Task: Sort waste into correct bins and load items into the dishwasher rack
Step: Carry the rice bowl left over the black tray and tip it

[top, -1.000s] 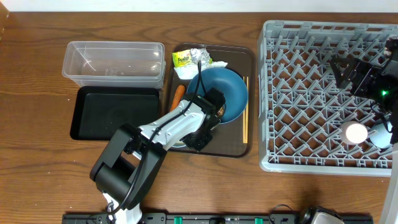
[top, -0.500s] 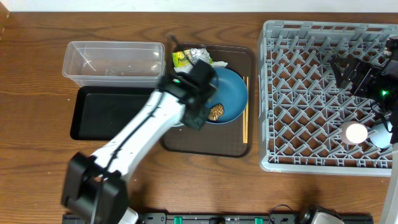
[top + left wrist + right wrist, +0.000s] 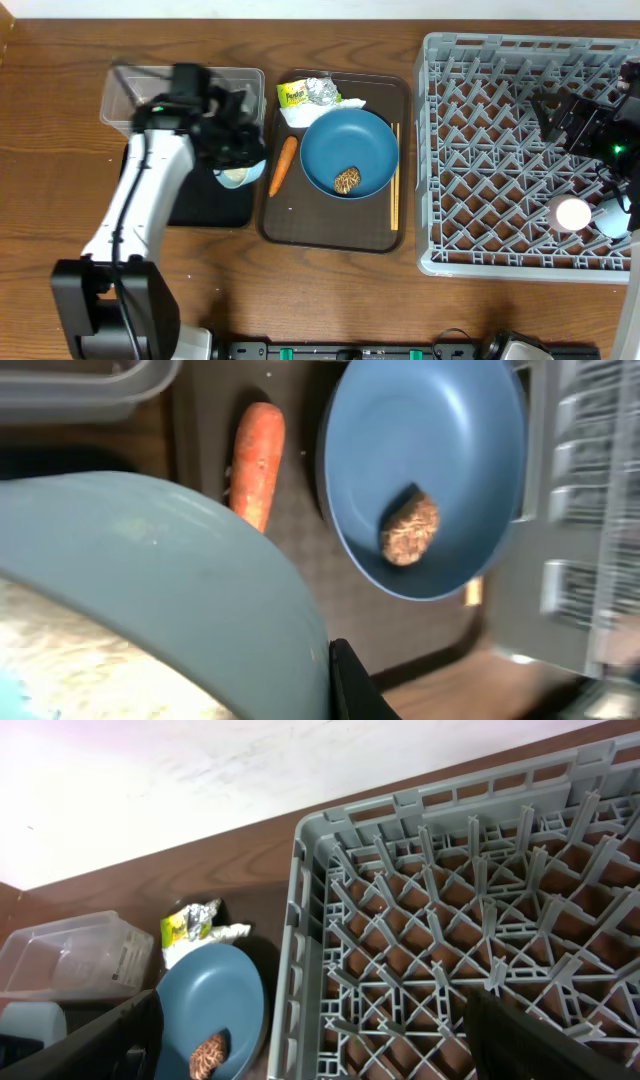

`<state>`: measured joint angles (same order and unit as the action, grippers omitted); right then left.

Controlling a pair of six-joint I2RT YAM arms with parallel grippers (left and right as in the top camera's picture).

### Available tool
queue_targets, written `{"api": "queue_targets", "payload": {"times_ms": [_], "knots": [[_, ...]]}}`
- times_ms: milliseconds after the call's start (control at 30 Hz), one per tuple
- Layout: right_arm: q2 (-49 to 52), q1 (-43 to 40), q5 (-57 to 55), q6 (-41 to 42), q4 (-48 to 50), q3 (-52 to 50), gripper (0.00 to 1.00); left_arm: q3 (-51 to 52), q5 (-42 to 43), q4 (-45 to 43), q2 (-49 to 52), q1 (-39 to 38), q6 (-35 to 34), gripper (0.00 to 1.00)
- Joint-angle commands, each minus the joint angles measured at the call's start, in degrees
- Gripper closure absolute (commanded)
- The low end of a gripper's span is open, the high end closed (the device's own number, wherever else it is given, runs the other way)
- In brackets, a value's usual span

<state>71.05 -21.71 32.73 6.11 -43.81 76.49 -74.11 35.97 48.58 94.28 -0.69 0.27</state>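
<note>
Left pincer [image 3: 232, 165] has carried the cup [image 3: 239, 177] over the black tray [image 3: 215, 205].

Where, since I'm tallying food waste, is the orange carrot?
In the overhead view, the orange carrot lies on the brown serving tray, at its left edge, just left of the dark-blue plate.

Left arm [image 3: 125, 205] white with black joints, black cable, right arm [image 3: 580, 125] black

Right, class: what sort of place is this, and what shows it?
Probably a dish-clearing station, staged on a wooden table: a grey dishwasher rack, a brown serving tray holding a used blue plate, and a clear tub and black tray for waste.
</note>
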Motion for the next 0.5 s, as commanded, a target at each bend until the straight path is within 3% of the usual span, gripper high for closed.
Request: {"api": "queue_targets", "payload": {"times_ms": [0, 133, 333, 467], "knots": [[0.2, 0.4, 0.0, 0.3, 0.2, 0.4, 0.12, 3.9, 18.8, -1.3, -0.8, 5.6, 7.7, 0.94], [0.2, 0.4, 0.0, 0.3, 0.2, 0.4, 0.12, 11.2, 30.4, -6.0, -0.8, 12.4, 14.2, 0.94], [0.2, 0.4, 0.1, 0.8, 0.1, 0.4, 0.12, 24.0, 53.5, -24.0, -0.7, 22.6, 17.3, 0.94], [0.2, 0.4, 0.1, 1.2, 0.1, 0.4, 0.12, 27.8, 54.1, -25.5, -0.7, 28.7, 16.6, 0.94]]}}
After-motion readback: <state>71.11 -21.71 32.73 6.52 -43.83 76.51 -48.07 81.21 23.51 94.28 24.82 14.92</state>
